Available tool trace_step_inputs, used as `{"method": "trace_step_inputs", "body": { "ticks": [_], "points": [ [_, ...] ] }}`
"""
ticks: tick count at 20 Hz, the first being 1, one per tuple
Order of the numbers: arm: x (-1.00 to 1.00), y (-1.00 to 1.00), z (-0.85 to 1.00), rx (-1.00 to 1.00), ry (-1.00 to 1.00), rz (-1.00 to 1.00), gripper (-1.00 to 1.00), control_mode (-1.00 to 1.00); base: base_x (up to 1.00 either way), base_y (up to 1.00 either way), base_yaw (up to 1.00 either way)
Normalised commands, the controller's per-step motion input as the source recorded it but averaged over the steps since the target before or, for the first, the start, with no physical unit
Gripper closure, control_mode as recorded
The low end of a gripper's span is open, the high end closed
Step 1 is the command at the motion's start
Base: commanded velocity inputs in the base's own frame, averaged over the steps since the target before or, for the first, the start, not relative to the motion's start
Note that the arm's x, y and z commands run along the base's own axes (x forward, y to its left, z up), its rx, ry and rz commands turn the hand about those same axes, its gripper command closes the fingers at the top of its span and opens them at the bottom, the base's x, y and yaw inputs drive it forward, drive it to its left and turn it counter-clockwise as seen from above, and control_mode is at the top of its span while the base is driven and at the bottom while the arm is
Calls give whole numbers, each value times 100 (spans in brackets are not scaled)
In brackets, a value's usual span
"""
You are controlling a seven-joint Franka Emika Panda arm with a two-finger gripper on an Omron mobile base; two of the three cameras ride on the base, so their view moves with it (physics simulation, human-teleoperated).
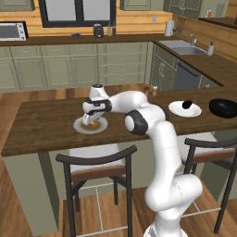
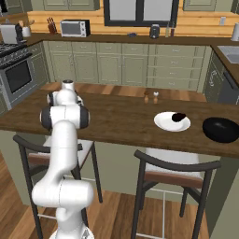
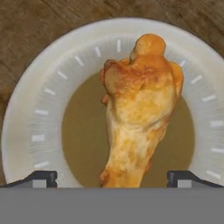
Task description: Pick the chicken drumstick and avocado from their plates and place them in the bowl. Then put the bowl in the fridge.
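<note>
The golden-brown chicken drumstick (image 3: 138, 109) lies on the pale grey plate (image 3: 35, 113) with the brownish centre. My gripper (image 3: 113, 178) hangs open just above it, one fingertip on each side of the thin end of the meat. From the left base view the gripper (image 1: 90, 121) hovers low over that plate (image 1: 102, 128) on the wooden counter. Further right, the dark avocado (image 1: 186, 104) rests on the white plate (image 1: 176, 110). The glossy black bowl (image 1: 224, 108) stands at the counter's right end. The fridge is out of view.
Two small shakers (image 2: 151, 97) stand near the counter's far edge. Two dark-framed stools (image 1: 99, 162) (image 1: 208, 148) sit tucked under the near edge. Olive cabinets and a sink (image 1: 183, 46) line the back and right walls.
</note>
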Motion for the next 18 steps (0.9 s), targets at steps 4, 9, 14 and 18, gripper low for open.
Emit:
{"method": "trace_step_inputs", "body": {
  "ticks": [4, 9, 14, 18],
  "points": [
    [34, 0, -31, 0, 0, 0, -100, -100, 0, 0, 0],
    [13, 0, -24, 0, 0, 2, -100, -100, 0, 0, 0],
    [0, 0, -2, 0, 0, 5, 100, -100, 0, 0, 0],
    [0, 0, -24, 0, 0, 5, 100, -100, 0, 0, 0]
  ]
}}
